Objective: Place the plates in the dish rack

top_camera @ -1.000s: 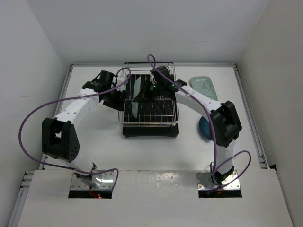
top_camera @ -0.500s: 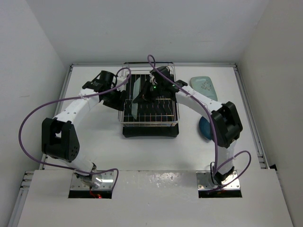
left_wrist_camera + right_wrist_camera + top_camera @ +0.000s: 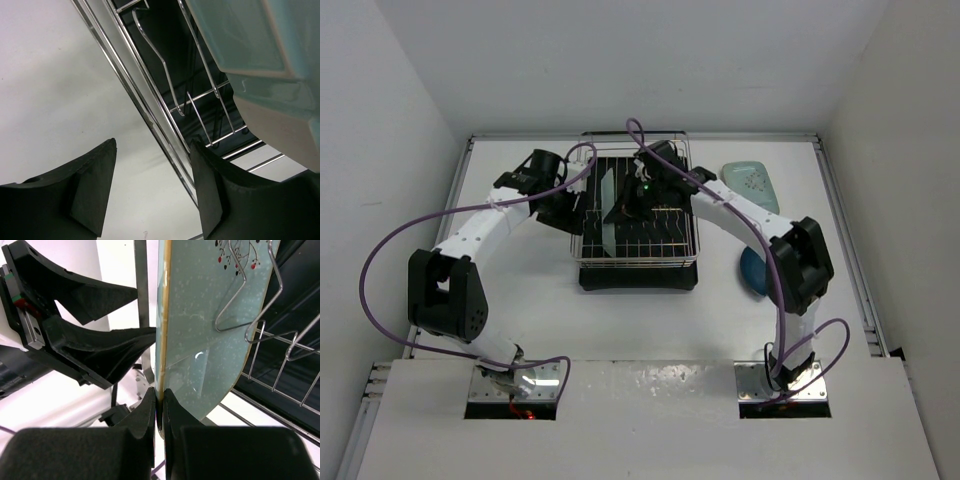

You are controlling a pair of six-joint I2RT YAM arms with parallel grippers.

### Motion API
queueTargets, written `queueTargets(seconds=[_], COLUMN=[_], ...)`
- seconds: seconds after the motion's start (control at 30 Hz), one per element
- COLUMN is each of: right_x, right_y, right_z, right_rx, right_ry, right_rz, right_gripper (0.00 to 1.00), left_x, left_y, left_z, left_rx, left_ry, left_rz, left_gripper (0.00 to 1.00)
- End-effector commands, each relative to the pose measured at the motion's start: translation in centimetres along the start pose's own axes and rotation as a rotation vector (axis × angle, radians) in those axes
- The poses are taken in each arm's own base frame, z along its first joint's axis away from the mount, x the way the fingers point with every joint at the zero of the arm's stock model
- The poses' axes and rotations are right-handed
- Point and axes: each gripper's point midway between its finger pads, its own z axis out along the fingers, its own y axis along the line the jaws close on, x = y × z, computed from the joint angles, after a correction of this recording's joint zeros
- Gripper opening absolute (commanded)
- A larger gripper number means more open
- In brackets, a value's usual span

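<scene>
My right fingers (image 3: 141, 426) clamp one mint plate (image 3: 200, 340) in the dish rack (image 3: 638, 262); left fingers (image 3: 90, 190) apart; other mint plate (image 3: 750, 185) and blue plate (image 3: 748, 268) still unloaded.

The right gripper (image 3: 622, 208), pinching the mint-green plate (image 3: 607, 218) by its edge, shifted slightly left and near over the dish rack (image 3: 638, 262). The plate tipped a little more upright among the wires. The right arm (image 3: 802, 262) brought its elbow slightly nearer.

Mint plate (image 3: 608, 204) upright in rack (image 3: 636, 262)
</scene>
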Motion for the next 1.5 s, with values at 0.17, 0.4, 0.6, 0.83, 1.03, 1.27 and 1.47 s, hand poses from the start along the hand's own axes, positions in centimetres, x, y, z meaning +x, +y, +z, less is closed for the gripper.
queueTargets(seconds=[0.17, 0.4, 0.6, 0.83, 1.03, 1.27, 1.47], right_x=[-2.5, -3.0, -2.9, -5.0, -12.4, -16.0, -19.7], right_y=[3.7, 3.6, 4.0, 5.6, -4.2, -19.7, -26.3], right_z=[-0.2, 0.6, 0.9, -4.2, -17.0, -23.5, -21.2], right_rx=[-0.039, -0.016, -0.007, -0.005, 0.208, 0.733, 0.935], right_ry=[-0.074, -0.084, -0.075, -0.111, -0.277, -0.355, -0.262], right_rz=[-0.109, -0.124, -0.155, -0.272, -0.195, -0.129, -0.276], right_gripper=[0.07, 0.22, 0.29, 0.62, 0.71, 0.34, 0.56], left_x=[-1.3, -1.7, -2.0, -4.4, -7.1, -8.5, -7.5], left_y=[-0.1, 0.1, 0.2, 0.7, 1.5, 2.7, 3.6], left_z=[-0.4, -0.5, -0.7, -3.0, -5.8, -6.5, -5.6], left_rx=[-0.001, -0.011, -0.021, -0.055, -0.086, -0.1, -0.123], left_ry=[-0.043, -0.051, -0.059, -0.137, -0.21, -0.242, -0.206], left_rz=[0.017, 0.019, 0.02, 0.025, 0.042, 0.023, 0.016], left_gripper=[0.69, 0.73, 0.74, 0.76, 0.79, 0.79, 0.79])
